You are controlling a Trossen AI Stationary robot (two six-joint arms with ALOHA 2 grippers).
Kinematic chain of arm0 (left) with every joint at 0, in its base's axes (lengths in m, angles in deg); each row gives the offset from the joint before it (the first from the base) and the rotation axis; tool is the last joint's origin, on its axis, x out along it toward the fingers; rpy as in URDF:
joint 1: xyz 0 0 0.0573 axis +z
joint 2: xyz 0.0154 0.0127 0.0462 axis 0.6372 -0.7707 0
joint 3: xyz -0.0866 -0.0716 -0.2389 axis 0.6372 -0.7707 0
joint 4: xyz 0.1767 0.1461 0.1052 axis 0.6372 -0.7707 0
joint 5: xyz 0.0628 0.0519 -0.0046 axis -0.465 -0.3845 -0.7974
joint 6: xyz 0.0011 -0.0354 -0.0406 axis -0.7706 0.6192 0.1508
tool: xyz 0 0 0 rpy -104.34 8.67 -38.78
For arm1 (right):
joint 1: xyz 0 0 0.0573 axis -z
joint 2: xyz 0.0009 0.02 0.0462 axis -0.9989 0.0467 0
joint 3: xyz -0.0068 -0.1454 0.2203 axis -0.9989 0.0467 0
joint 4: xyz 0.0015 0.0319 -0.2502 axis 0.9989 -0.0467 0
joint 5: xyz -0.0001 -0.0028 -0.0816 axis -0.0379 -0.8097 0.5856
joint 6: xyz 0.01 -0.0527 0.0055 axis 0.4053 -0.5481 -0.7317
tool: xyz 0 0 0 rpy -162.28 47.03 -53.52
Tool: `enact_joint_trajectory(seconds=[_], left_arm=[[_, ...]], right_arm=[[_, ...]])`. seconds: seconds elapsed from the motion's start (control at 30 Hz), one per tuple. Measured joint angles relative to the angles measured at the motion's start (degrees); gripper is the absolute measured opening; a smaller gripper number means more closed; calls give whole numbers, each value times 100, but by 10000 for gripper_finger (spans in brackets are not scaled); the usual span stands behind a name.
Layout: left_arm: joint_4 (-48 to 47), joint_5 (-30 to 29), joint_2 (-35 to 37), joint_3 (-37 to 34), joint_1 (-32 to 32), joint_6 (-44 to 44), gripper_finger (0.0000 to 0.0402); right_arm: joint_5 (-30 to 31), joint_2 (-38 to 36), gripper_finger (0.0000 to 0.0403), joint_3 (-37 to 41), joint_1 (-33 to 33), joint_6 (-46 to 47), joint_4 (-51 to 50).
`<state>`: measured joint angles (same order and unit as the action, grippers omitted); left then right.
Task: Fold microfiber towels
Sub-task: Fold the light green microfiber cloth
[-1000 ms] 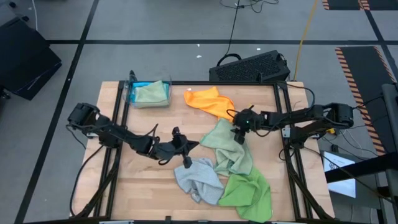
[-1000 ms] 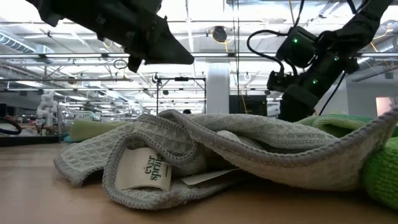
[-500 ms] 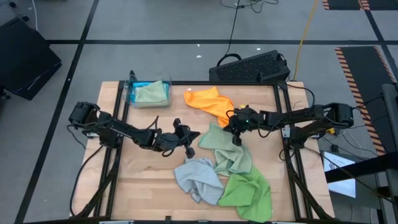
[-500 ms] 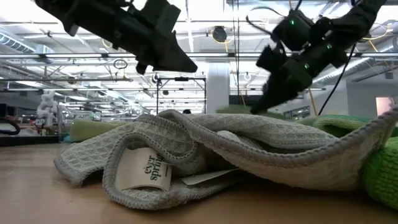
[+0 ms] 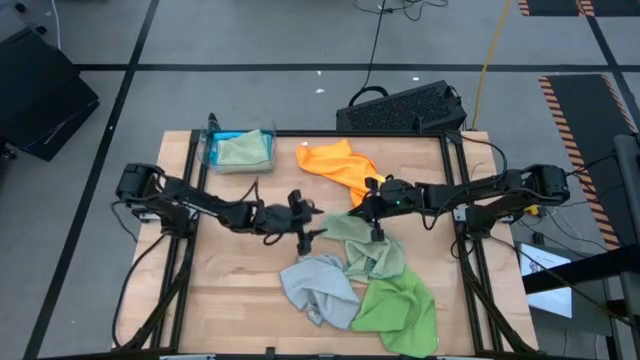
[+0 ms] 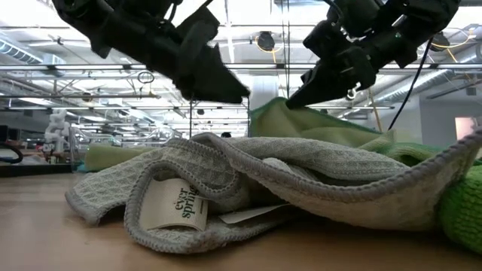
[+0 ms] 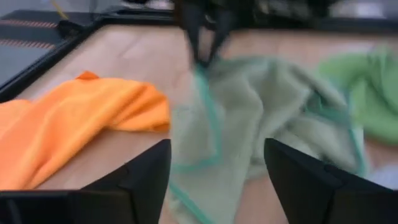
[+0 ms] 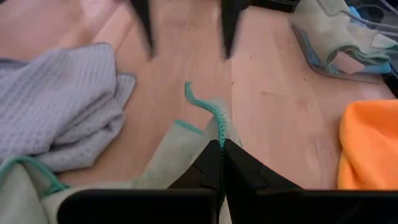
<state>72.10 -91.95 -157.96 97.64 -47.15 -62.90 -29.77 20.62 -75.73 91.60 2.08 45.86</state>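
Pinching a corner of a pale sage green towel (image 5: pixel 368 243), the right gripper (image 5: pixel 373 208) has its fingers pressed fully together on the teal-edged hem (image 8: pixel 214 116) and lifts that corner off the wooden table (image 5: pixel 230 290) near the middle. In the low view the raised cloth (image 6: pixel 316 124) peaks just beneath the gripper (image 6: pixel 297 96). Facing it from the left, the left gripper (image 5: pixel 315 224) hangs with its two fingers (image 7: pixel 149 174) spread wide, holding nothing, its tips just beside the lifted corner.

A light grey towel (image 5: pixel 318 285) lies crumpled at the near side, touching the sage one; a bright green towel (image 5: pixel 400 305) lies to its right at the near right corner. An orange towel (image 5: pixel 340 162) sits toward the far side, just beyond the right gripper. At the far left corner a clear bin (image 5: pixel 262 137) holds a second sage towel (image 5: pixel 243 150) on top of a bright blue one (image 5: pixel 222 138).

Sewn to the grey towel is a white label (image 6: pixel 175 205) that reads "ever spring" in the low view.
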Motion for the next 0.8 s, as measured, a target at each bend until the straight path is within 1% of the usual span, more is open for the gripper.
enact_joint_trajectory(seconds=[0.03, 0.07, 0.17, 0.27, 0.33, 0.43, 0.53, 0.63, 0.67, 0.73, 0.8], left_arm=[[29, -106, -88, -7, -62, -164, 266], [254, -275, -225, -5, -110, -324, 267], [727, -870, -551, 19, -179, -643, 268], [1107, -980, -832, 75, -176, -714, 264], [1266, -1013, -967, 83, -142, -741, 248], [1319, -1289, -1086, 85, -117, -771, 198], [1494, -1384, -1125, 98, -112, -801, 121], [1690, -1292, -1052, 96, -119, -937, 35], [1768, -1253, -1030, 100, -119, -971, 18], [1762, -1244, -966, 96, -116, -1054, 12], [1779, -1260, -920, 96, -115, -1172, 13]], right_arm=[[0, 0, 1, 0, 0, 26, 6], [0, 0, 1, 0, 0, 49, 25], [0, 0, 1, -2, 0, 100, 76], [9, 0, 1, -7, 0, 235, 109], [17, 0, 1, -7, 0, 317, 164], [21, 0, 0, -7, 0, 410, 165], [136, 0, 0, -4, -4, 504, 107], [143, 0, 0, -4, -4, 582, 124], [145, 0, 1, -4, -8, 584, 124], [180, 0, 9, -4, -35, 611, 100], [395, -72, 24, -4, -92, 715, 1]])
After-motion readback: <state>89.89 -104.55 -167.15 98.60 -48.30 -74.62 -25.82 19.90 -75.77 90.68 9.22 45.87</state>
